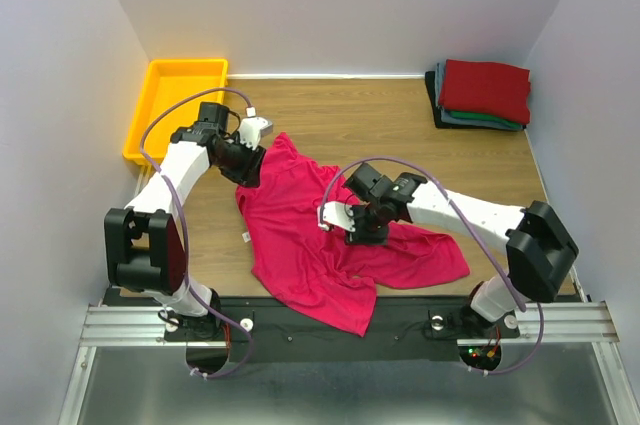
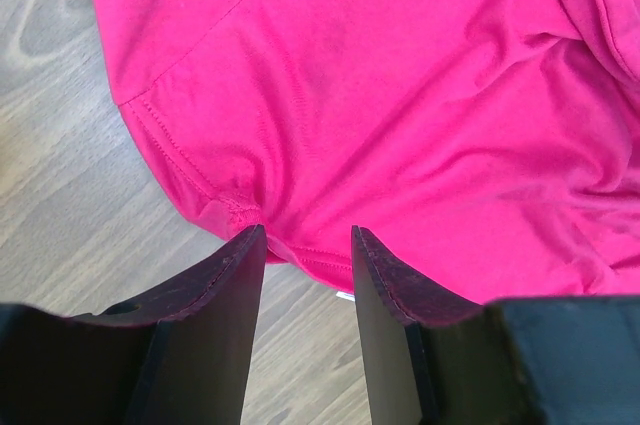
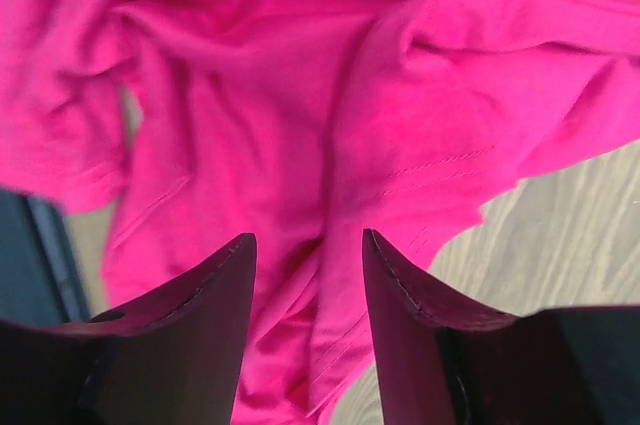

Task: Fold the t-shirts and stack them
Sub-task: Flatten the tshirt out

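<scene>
I'm looking into a robotics lab cell: plain white panels box in the wood-grain table on three sides, an aluminium extrusion rail runs along its near edge, and a yellow plastic tray sits at its far-left corner.

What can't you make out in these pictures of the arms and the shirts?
Top view: how many shirts the folded stack holds; its dark red top shirt covers most of the others.
Top view: the fingers of the left gripper and right gripper, hidden under their own wrists.
Wrist views: the outline of the crimson t-shirt, cut off by the frame edges.
</scene>
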`<state>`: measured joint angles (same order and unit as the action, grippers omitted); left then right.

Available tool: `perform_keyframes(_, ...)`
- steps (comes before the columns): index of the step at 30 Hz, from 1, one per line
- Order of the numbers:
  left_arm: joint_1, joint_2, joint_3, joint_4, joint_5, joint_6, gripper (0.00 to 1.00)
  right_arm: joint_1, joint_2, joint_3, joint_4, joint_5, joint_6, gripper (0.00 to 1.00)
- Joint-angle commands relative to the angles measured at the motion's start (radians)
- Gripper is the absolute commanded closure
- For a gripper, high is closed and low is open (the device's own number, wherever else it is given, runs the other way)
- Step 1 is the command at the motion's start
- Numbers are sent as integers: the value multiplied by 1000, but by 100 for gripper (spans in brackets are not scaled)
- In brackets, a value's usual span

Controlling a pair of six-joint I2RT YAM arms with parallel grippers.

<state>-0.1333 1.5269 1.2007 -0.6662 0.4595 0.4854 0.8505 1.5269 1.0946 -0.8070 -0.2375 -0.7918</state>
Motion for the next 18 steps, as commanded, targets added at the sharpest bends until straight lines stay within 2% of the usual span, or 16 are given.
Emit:
perform_keyframes(1,6,-53,-21,-3,4,7,49,27,19,-9,157,95,-26,47)
perform_keyframes(6,4,-51,-24,-4,4,12,49,47,51,-30,221,136,-44,47)
perform_keyframes(18,6,-48,-18,-1,1,13,49,55,81,-73,232,165,-87,50)
